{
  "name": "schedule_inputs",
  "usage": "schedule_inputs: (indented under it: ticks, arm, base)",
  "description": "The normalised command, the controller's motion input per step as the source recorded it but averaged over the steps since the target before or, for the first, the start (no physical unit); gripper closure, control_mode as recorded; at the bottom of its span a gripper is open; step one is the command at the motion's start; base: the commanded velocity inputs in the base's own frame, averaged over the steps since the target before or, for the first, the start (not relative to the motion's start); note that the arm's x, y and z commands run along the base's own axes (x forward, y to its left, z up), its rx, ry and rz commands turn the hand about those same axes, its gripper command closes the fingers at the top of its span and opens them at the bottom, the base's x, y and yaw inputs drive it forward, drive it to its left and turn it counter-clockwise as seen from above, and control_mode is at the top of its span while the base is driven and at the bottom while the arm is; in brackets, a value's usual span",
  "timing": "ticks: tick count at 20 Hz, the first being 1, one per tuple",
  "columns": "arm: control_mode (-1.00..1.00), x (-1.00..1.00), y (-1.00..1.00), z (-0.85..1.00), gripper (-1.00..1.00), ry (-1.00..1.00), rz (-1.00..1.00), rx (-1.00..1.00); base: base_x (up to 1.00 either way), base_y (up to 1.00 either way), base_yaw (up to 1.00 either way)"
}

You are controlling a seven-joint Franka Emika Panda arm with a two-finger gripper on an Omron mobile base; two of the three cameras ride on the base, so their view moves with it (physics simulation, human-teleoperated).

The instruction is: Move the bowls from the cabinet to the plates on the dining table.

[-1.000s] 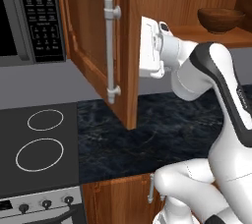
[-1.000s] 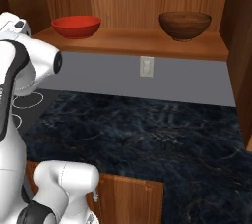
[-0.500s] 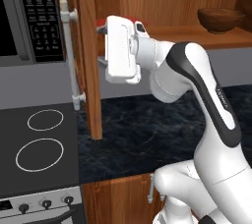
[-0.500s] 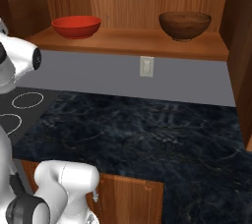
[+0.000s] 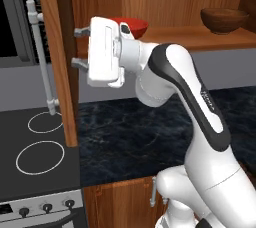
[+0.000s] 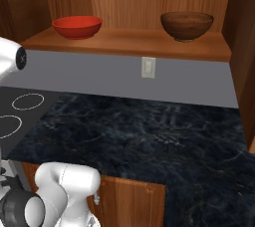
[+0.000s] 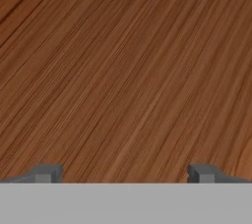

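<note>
The cabinet's shelf (image 6: 130, 42) carries both bowls: a glossy red bowl (image 6: 77, 26) on the left and a dark brown bowl (image 6: 187, 25) on the right. In the left base view my hand partly covers the red bowl (image 5: 136, 25), while the brown bowl (image 5: 223, 19) stands free at the far right. My gripper (image 5: 78, 47) is open and holds nothing. It points left at the inner face of the open cabinet door (image 5: 59, 47), fingertips close against it. The hand view has the door's wood grain (image 7: 126, 70) right ahead of the open gripper (image 7: 123, 174). The plates and the dining table are out of view.
The door's long silver handle (image 5: 42, 57) hangs on its outer side, in front of the microwave (image 5: 11, 17). Below are a black marbled counter (image 6: 144, 131), a stove top (image 5: 35, 147) on the left and a wall outlet (image 6: 147, 66). A cabinet side wall (image 6: 243, 61) bounds the right.
The cabinet door has swung further open to the left, and my hand has followed it leftward, fingers still spread. The bowls have not moved.
</note>
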Motion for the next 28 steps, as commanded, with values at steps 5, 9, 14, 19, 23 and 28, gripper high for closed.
schedule_inputs:
  ticks: [5, 9, 14, 19, 23, 28]
  arm:
    - [-1.00, -0.04, 0.02, 0.02, -1.00, 0.00, -0.10, -0.01]
    - [-1.00, -0.05, -0.27, 0.02, -1.00, 0.04, -0.14, 0.00]
    - [-1.00, -0.01, -0.43, 0.03, -1.00, 0.04, -0.12, 0.02]
    - [-1.00, 0.00, -0.44, 0.11, -1.00, 0.07, -0.09, 0.03]
    - [-1.00, -0.02, -0.44, 0.13, -1.00, 0.09, -0.10, 0.05]
    - [-1.00, -0.15, -0.29, 0.22, -1.00, 0.08, -0.14, 0.13]
  base:
    - [0.00, 0.00, 0.00]
    - [0.00, 0.00, 0.00]
    - [0.00, 0.00, 0.00]
    - [0.00, 0.00, 0.00]
    - [0.00, 0.00, 0.00]
    - [0.00, 0.00, 0.00]
